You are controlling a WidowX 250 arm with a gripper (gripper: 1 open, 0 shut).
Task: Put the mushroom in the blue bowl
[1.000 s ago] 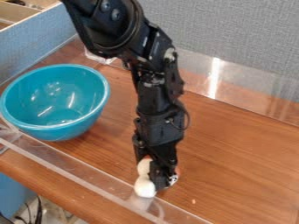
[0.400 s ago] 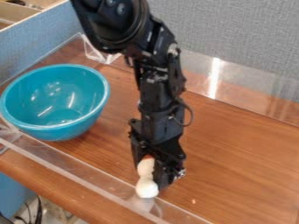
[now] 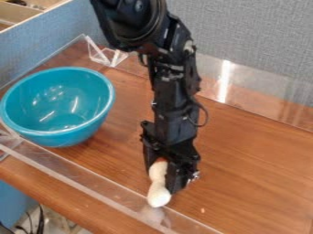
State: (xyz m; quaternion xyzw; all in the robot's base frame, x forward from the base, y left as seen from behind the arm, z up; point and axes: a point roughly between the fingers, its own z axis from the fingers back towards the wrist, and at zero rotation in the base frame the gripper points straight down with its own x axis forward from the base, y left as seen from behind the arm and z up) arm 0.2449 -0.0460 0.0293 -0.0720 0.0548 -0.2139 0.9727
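Observation:
The cream-white mushroom sits at the front of the wooden table, close to the clear front rim, with its stem pointing down toward the edge. My black gripper comes down on it from above and is shut on its upper part, hiding the cap. The turquoise-blue bowl stands well to the left, deep and empty, far larger than the mushroom.
A low clear acrylic wall runs along the table's front and back edges. A pale wooden box with a blue-grey side stands behind the bowl at the far left. A grey panel backs the table.
The arm has shifted slightly right, carrying the mushroom along with it; the grip stays shut. The bowl has not moved.

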